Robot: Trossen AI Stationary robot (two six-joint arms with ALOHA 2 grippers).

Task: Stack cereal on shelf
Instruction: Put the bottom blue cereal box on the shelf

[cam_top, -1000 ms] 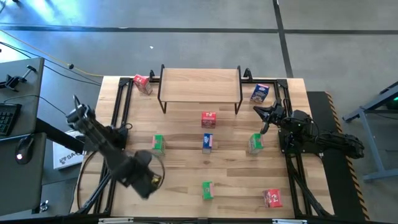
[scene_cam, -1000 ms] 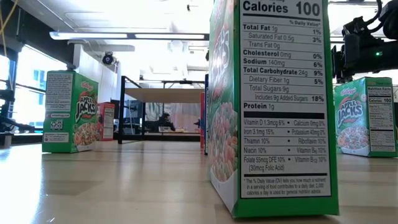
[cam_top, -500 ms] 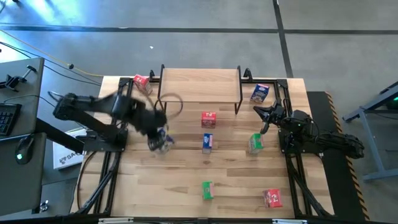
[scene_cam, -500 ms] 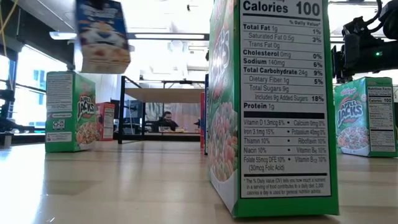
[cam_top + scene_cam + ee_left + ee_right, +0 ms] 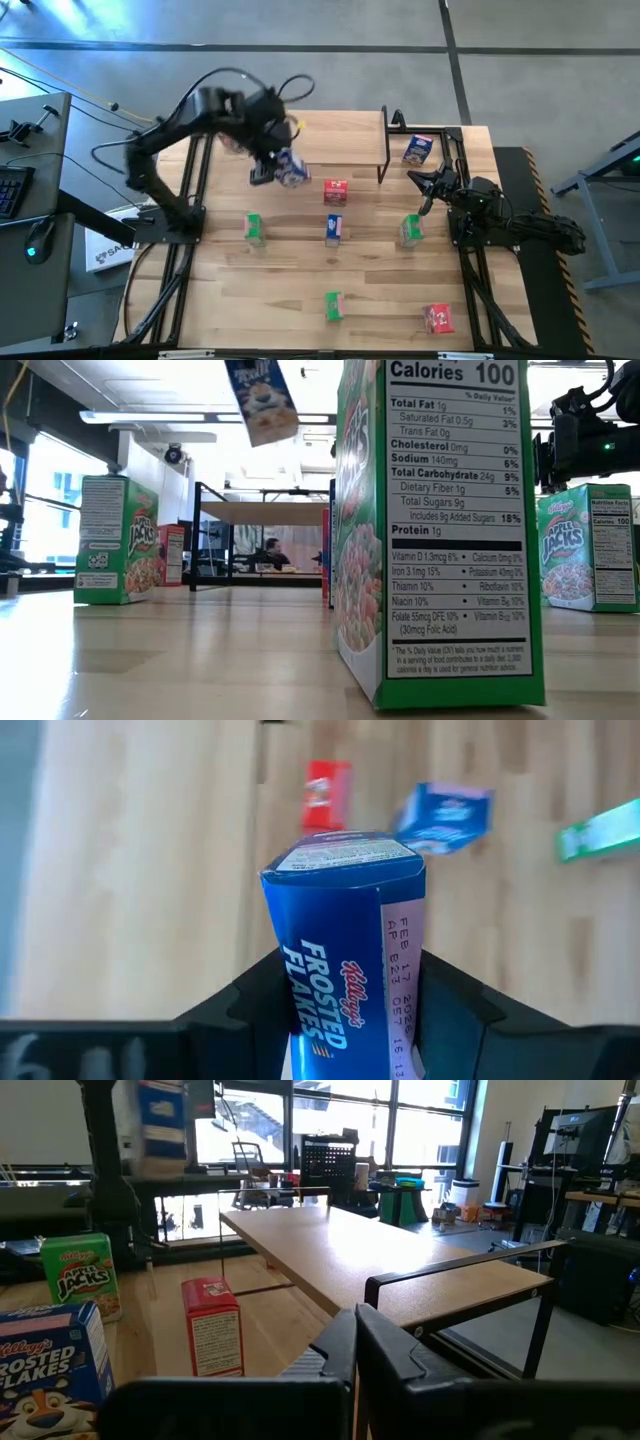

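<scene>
Item carried: one blue cereal box (image 5: 291, 170), Frosted Flakes, held off the table in the left gripper (image 5: 345, 1020), jaws clamped on its two sides. In the high view it sits left of centre in the upper half of the frame, just at the front edge of the shelf (image 5: 340, 130); in the low view it hangs tilted at the top of the frame, above shelf height.

Shelf: light wooden top on black legs, upper centre of the high view, nothing on it that I can see.

Boxes on the table: red box (image 5: 335, 191) and blue box (image 5: 334, 229) at centre; green box (image 5: 254, 228) to their left; green box (image 5: 410, 230) to their right; green box (image 5: 333, 305) lower centre; red box (image 5: 438, 318) lower right; blue box (image 5: 418, 149) upper right beside the shelf.

Right gripper (image 5: 428, 183): parked at the right of the frame beside the shelf's end, fingers closed, empty.

Risks, as I judge them: the carried box is tilted, so it may land on an edge and topple on release; the grip is high on the box, so it may pivot; a low approach could clip the shelf edge.
</scene>
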